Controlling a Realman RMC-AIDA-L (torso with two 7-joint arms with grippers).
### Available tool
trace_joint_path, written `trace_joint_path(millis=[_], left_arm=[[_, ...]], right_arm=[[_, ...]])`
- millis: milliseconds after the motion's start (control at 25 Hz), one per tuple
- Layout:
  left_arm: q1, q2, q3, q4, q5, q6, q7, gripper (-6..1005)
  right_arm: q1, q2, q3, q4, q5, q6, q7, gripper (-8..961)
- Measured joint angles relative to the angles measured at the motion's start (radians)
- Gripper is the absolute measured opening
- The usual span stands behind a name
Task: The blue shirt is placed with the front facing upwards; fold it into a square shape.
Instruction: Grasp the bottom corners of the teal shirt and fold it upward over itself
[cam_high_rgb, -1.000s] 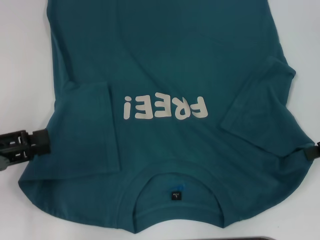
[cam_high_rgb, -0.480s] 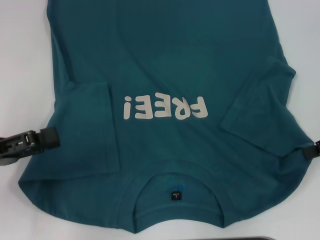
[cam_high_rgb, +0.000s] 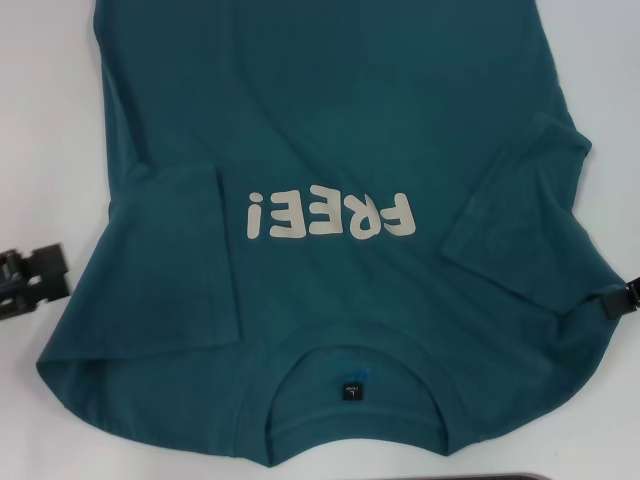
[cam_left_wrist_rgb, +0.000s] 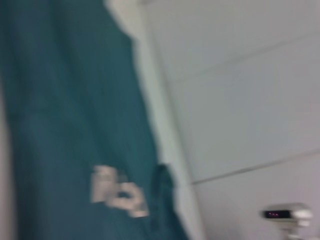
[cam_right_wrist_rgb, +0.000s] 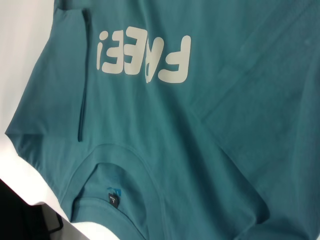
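Note:
The blue shirt (cam_high_rgb: 330, 120) lies flat on the white table, front up, with cream lettering (cam_high_rgb: 330, 215) and a small dark neck label (cam_high_rgb: 351, 389) nearest me. Both sleeves are folded inward over the body, the left sleeve (cam_high_rgb: 185, 250) and the right sleeve (cam_high_rgb: 520, 200). My left gripper (cam_high_rgb: 52, 275) is beside the shirt's left edge, off the cloth, open and holding nothing. Only a sliver of my right gripper (cam_high_rgb: 625, 300) shows at the shirt's right edge. The right wrist view shows the shirt (cam_right_wrist_rgb: 200, 125) and its collar. The left wrist view shows the shirt (cam_left_wrist_rgb: 65, 100) blurred.
Bare white table (cam_high_rgb: 50, 120) lies on both sides of the shirt. A dark strip (cam_high_rgb: 510, 477) runs along the near edge of the head view. In the right wrist view a black object (cam_right_wrist_rgb: 25, 220) sits beyond the table's edge near the collar.
My left gripper has drawn back to the left, off the shirt's edge onto bare table. The shirt and the right gripper have hardly moved.

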Motion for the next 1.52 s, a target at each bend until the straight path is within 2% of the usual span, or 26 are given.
trace_joint_path(millis=[160,280,400,480,680,800,1080,1280,1520], left_arm=[[0.045,0.011,0.004,-0.089,0.030,-0.037,-0.009,823],[0.080,0.001,0.003,-0.153,0.032,-0.036,0.078,819],[0.096,-0.007,0.008,-0.170,0.052,-0.048,0.134,815],[0.097,-0.014,0.009,-0.169,0.075,-0.052,0.169,812],[0.097,-0.052,0.018,-0.175,0.117,-0.087,0.237,804],[0.096,-0.067,0.028,-0.185,0.120,-0.108,0.248,798],[0.098,-0.076,0.022,-0.200,0.116,-0.152,0.250,784],[0.092,-0.091,0.052,-0.200,0.119,-0.190,0.252,774],[0.091,-0.093,0.074,-0.200,0.120,-0.199,0.249,763]], right_arm=[[0.000,0.000,0.000,0.000,0.000,0.000,0.000,34],[-0.002,0.001,0.000,0.000,0.000,0.000,0.000,34],[-0.005,0.002,0.003,-0.001,0.000,0.000,0.000,34],[-0.005,0.002,0.004,-0.003,0.000,-0.001,0.000,34],[-0.002,0.002,0.006,0.000,0.000,0.000,0.000,34],[-0.001,0.002,0.003,0.000,0.000,-0.001,0.000,34],[-0.004,0.002,0.007,0.000,0.000,0.000,0.000,35],[-0.006,0.002,0.008,-0.001,0.000,0.000,-0.001,35],[-0.006,0.001,0.009,-0.004,0.000,-0.004,0.000,35]])
